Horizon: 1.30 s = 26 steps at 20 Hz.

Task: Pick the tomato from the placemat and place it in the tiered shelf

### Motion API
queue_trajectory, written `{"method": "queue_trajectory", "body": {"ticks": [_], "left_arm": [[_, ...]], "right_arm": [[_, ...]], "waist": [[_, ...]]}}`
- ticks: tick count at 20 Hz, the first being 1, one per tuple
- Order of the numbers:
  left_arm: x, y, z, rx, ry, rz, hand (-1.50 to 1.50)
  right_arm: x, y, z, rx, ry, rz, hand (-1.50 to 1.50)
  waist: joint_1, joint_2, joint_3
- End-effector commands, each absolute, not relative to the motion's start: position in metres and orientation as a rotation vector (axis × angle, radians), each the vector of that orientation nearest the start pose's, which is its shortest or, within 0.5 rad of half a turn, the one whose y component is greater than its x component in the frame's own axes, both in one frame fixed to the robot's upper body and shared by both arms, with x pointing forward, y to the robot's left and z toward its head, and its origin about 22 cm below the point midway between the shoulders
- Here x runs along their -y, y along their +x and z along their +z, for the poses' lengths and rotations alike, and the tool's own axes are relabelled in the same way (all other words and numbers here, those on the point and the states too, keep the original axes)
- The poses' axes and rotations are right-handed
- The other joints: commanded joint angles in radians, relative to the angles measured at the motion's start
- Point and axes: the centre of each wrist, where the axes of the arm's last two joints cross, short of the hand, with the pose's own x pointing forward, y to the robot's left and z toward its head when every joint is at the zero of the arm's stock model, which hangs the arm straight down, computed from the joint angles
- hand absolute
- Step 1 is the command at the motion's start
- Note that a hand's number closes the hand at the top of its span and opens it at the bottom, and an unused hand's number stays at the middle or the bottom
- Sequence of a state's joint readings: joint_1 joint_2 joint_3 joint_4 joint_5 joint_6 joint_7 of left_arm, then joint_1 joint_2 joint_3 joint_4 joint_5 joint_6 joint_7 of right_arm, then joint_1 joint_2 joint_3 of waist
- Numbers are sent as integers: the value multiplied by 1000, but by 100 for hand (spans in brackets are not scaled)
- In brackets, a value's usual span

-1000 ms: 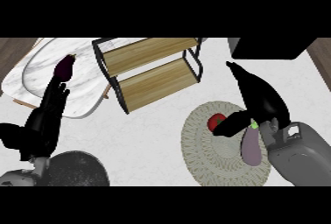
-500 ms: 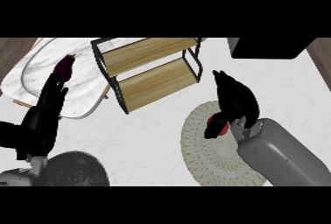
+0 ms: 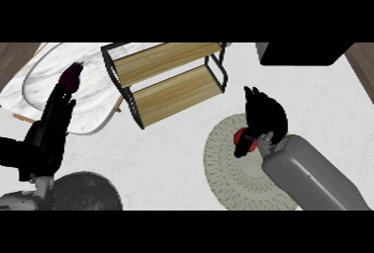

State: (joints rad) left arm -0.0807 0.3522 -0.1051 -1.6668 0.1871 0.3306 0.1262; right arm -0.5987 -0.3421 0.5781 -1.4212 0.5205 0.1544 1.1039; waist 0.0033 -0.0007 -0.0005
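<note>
The right hand has come down and now curls around the tomato on the placemat, ready to lift.

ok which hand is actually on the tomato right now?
The right hand, over the round placemat, fingers curled round the red tomato. The left hand is open with straight fingers at the view's left, beside the tiered shelf, holding nothing.

Bright, even light on the pale counter, soft shadows only, no glare or blur
</note>
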Motion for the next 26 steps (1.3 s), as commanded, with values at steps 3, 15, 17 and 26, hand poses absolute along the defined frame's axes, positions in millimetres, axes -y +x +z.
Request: {"method": "queue_trajectory", "body": {"ticks": [3,15,17,26], "left_arm": [[-270,251,55,1610,231,40,0],[-266,246,54,1589,235,32,0],[-249,261,52,1606,241,53,0],[-261,270,76,1608,244,40,0]], "right_arm": [[127,310,85,713,-942,957,-150],[150,306,24,743,-922,939,-150],[144,316,54,756,-920,953,-150],[140,313,13,754,-901,935,-150]], "waist": [[-2,-1,0],[1,1,1],[-3,0,0],[-2,0,1]]}}
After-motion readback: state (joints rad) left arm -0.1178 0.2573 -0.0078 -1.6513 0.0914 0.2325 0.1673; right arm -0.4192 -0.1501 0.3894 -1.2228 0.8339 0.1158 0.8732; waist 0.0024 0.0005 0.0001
